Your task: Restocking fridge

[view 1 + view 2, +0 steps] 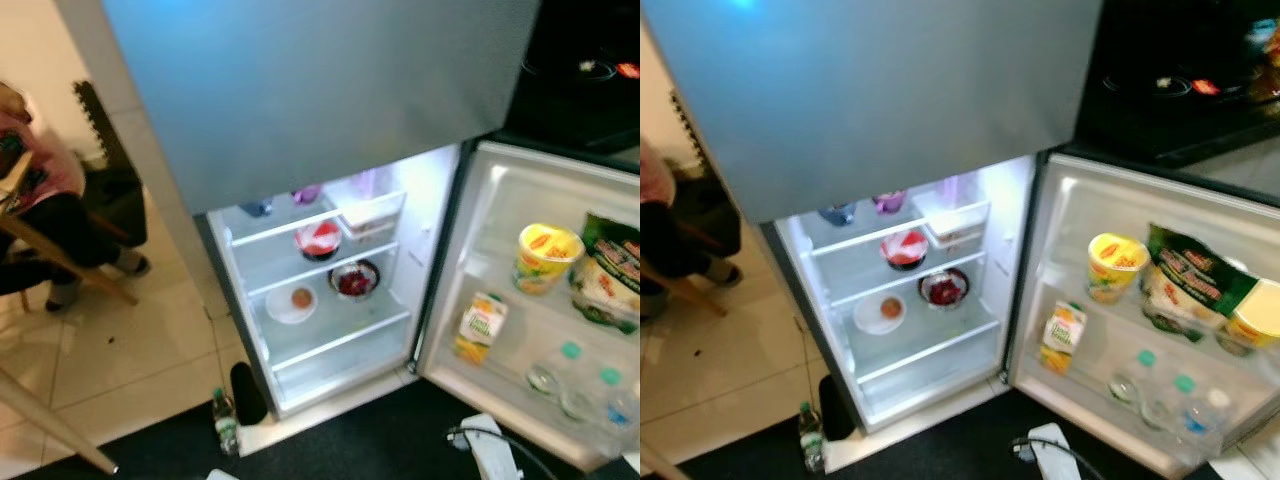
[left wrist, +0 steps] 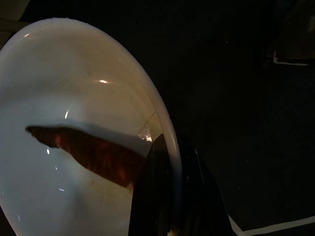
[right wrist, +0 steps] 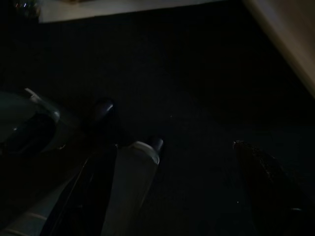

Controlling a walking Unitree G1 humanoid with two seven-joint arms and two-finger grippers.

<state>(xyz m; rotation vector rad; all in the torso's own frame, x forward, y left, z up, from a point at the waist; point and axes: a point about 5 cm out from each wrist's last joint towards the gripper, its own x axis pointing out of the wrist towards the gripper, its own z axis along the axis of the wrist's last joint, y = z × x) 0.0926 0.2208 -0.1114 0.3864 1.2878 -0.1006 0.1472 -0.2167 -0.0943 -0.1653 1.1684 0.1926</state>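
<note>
The fridge's lower compartment (image 1: 330, 290) stands open and lit in the eye views. On its shelves sit a white plate with a brown item (image 1: 291, 301), a dark bowl of red food (image 1: 354, 279), a red and white bowl (image 1: 318, 239) and a clear box (image 1: 371, 213). My left gripper (image 2: 171, 147) is shut on the rim of a white bowl (image 2: 74, 123) that holds a brown piece of food (image 2: 93, 152). My right gripper (image 3: 182, 162) hangs over dark floor, fingers apart with nothing between them.
The open door (image 1: 500, 210) swings out to the right, holding a yellow tub (image 1: 545, 256), a juice carton (image 1: 479, 325), a green bag (image 1: 607, 270) and water bottles (image 1: 570, 385). A bottle (image 1: 225, 420) stands on the floor by the fridge. A seated person (image 1: 35, 200) is at far left.
</note>
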